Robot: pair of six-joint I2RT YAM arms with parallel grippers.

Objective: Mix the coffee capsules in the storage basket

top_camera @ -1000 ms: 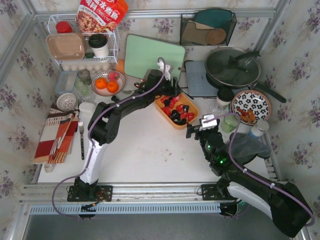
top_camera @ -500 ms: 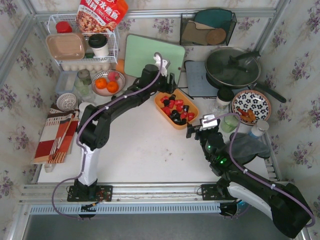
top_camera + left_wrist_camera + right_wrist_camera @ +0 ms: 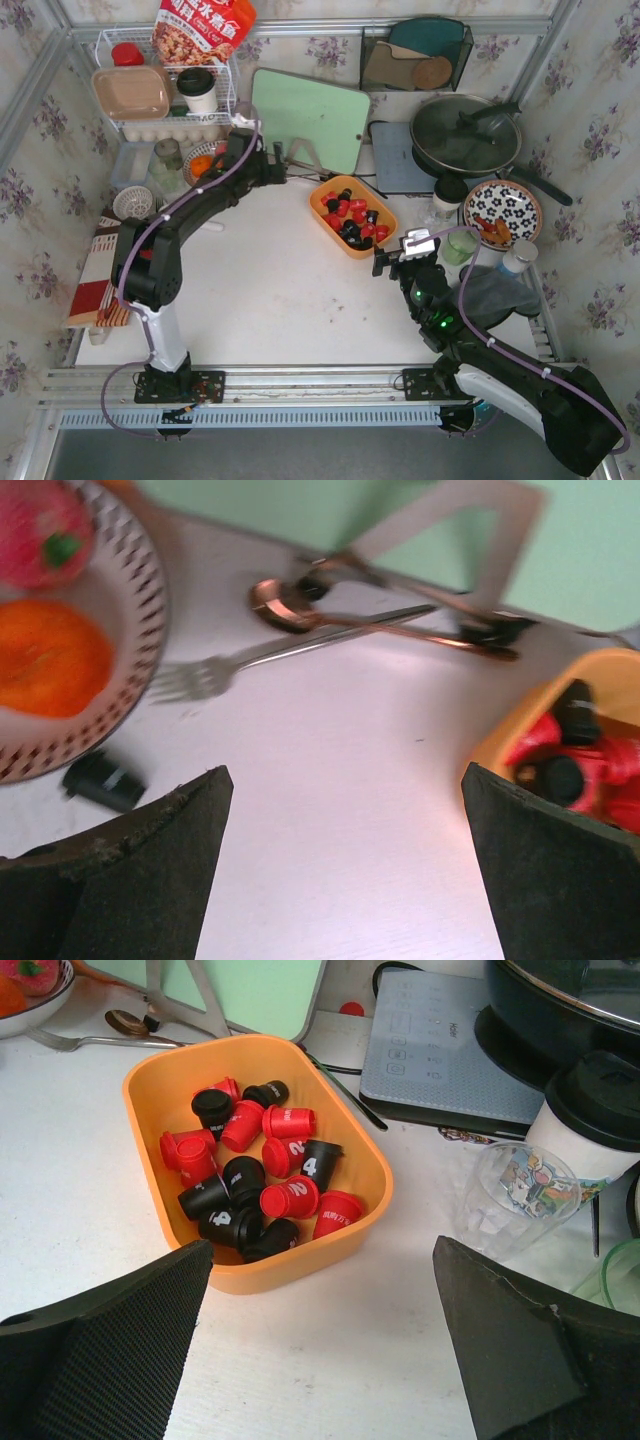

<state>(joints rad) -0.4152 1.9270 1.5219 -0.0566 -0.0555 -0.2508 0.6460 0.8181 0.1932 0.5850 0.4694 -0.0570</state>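
Many small tapered plastic pods (image 3: 290,1200), glossy red and black jumbled together, lie in the shallow orange basket (image 3: 362,1160) with rounded corners on the smooth white counter (image 3: 280,290). Our left jaws gape wide and empty left of the basket; our right jaws stand wide at its near side.

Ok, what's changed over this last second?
The left tool came off the storage basket and swung away to the left, toward the fruit plate; it is now open and empty. The coffee capsules remain in the basket, red and black mingled. The right tool stayed put, open, facing the basket.
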